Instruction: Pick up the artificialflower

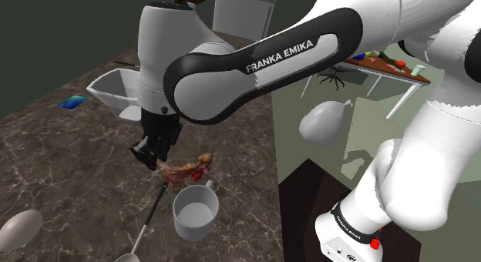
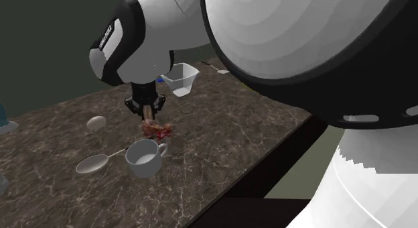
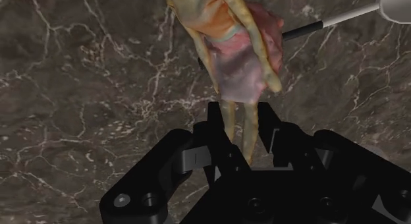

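Observation:
The artificial flower (image 1: 187, 169) is a bunch of pink and orange petals on pale yellowish stems. It hangs from my gripper (image 1: 157, 160) just above the dark marble countertop (image 1: 62, 168). In the wrist view the black fingers (image 3: 217, 127) clasp the stems, with the gripper (image 3: 238, 122) shut on them and the flower (image 3: 237, 51) stretching away from the tips. In the second exterior view the flower (image 2: 157, 130) droops below the gripper (image 2: 149, 118), its far end close to the stone; I cannot tell whether it touches.
A white mug (image 1: 195, 210) stands just in front of the flower, with a spoon (image 1: 146, 222) beside it. A white egg-shaped thing (image 1: 19, 230) lies toward the shoulder view's left. A white bin (image 1: 116, 92) sits behind the gripper. The counter's edge (image 1: 274, 168) runs near the stand.

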Motion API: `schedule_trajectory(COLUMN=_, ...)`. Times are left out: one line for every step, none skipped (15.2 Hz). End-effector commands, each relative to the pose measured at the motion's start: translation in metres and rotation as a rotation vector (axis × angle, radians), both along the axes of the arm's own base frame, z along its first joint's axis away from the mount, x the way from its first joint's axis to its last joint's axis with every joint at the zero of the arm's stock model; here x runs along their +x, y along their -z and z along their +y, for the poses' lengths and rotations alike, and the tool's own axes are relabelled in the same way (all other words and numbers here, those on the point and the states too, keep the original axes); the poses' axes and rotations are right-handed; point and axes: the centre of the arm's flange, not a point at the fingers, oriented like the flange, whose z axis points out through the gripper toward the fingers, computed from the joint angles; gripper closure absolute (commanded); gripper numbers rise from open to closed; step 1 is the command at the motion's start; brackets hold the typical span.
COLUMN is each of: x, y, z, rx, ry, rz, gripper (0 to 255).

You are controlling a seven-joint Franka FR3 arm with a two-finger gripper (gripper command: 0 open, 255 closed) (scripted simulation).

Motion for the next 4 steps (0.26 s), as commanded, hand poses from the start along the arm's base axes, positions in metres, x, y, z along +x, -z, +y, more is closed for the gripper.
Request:
schedule_trajectory(x=-0.0007, y=-0.0107, z=0.0, rx=0.0, ry=0.0, rz=0.0, gripper=255)
schedule_trajectory(x=-0.0007, y=-0.016, z=0.0, rx=0.0, ry=0.0, rz=0.0, gripper=255)
schedule_trajectory(x=-0.0007, y=-0.0168, z=-0.0001, rx=0.0, ry=0.0, rz=0.0, gripper=255)
schedule_trajectory(x=-0.0007, y=-0.0168, z=0.0, rx=0.0, ry=0.0, rz=0.0, gripper=255)
